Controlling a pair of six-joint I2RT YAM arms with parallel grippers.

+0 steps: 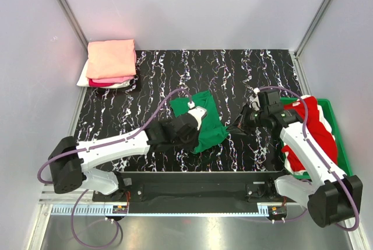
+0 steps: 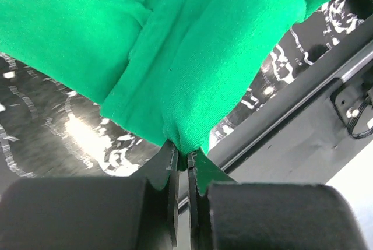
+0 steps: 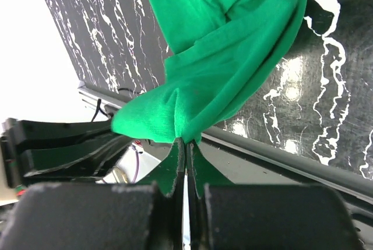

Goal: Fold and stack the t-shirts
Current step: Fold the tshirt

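Observation:
A bright green t-shirt [image 1: 204, 123] lies bunched on the black marbled table [image 1: 245, 75], near the front middle. My left gripper [image 1: 195, 116] sits over its left part. In the left wrist view that gripper [image 2: 182, 159] is shut on a fold of the green t-shirt [image 2: 192, 57]. From the right, my right gripper [image 1: 238, 126] reaches the shirt's right edge. The right wrist view shows it [image 3: 185, 145] shut on a pinch of the green cloth [image 3: 227, 57]. Folded t-shirts are stacked at the back left: salmon-peach [image 1: 112, 57] on top, hot pink [image 1: 111, 79] under it, white [image 1: 84, 78] at the bottom.
A green plastic bin [image 1: 341, 145] stands at the right edge, with a red t-shirt [image 1: 317, 127] and white cloth [image 1: 291, 157] in it, partly hidden by the right arm. The table's black front rail [image 1: 192, 177] runs just below the green shirt. White walls enclose the sides and back.

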